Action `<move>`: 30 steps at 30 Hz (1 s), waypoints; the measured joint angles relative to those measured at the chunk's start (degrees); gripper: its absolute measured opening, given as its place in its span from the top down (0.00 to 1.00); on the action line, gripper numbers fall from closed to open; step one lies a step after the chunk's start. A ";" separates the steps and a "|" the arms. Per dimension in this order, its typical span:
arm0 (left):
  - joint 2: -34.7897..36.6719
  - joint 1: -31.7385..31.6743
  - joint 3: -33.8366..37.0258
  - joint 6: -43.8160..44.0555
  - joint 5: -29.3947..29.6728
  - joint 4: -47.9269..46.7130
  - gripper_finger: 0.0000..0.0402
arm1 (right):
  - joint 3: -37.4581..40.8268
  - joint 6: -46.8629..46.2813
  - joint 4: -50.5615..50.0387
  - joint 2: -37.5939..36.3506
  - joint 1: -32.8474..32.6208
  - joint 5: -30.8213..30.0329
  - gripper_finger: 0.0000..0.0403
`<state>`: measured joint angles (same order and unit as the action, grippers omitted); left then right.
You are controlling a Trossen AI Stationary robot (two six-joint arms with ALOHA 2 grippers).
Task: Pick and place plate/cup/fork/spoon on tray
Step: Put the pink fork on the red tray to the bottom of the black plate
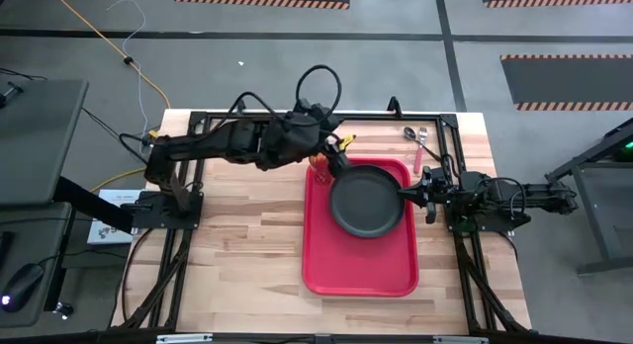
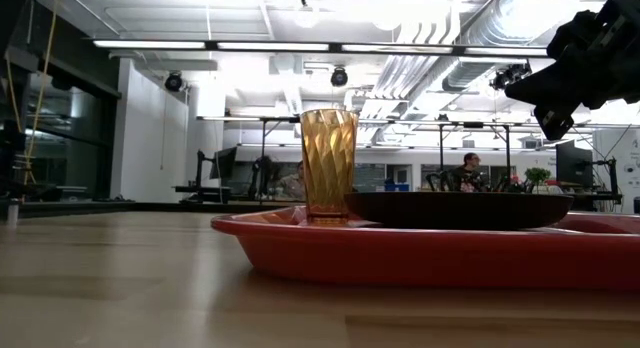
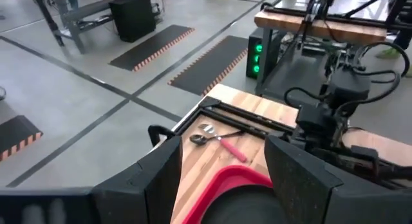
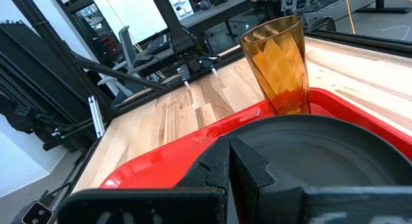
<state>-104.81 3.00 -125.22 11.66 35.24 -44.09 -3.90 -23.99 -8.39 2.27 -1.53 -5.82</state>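
Observation:
The red tray (image 1: 356, 265) lies on the table's right half. The dark plate (image 1: 367, 199) rests flat on the tray's far half. The amber cup (image 2: 328, 163) stands upright on the tray's far left corner, beside the plate. Fork (image 3: 232, 149) and spoon (image 3: 199, 139) lie crossed on the wood past the tray's far right corner. My left gripper (image 1: 339, 158) hangs open, high over the cup and the tray's far edge, with nothing between its fingers (image 3: 161, 179). My right gripper (image 1: 404, 193) is shut and hovers above the plate's right rim.
Black frame rails (image 1: 297, 115) run along the table's far edge and sides. My right arm (image 3: 335, 102) stands close to the fork and spoon. Bare wood (image 1: 247, 255) lies left of the tray and toward the near edge.

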 joint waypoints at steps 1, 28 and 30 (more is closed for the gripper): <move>0.45 0.27 0.44 0.49 0.61 -0.25 0.47 | 0.00 -0.02 -0.01 0.00 0.00 0.00 1.00; 53.70 -8.39 81.29 1.97 -12.16 69.11 0.47 | 0.00 0.00 0.01 0.00 0.01 0.00 1.00; 55.46 -8.67 80.54 1.28 -12.91 64.00 0.47 | 0.00 -0.01 -0.01 0.00 0.00 0.00 1.00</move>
<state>-49.35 -5.67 -44.68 12.94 22.33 19.92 -3.90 -24.00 -8.40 2.26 -1.53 -5.82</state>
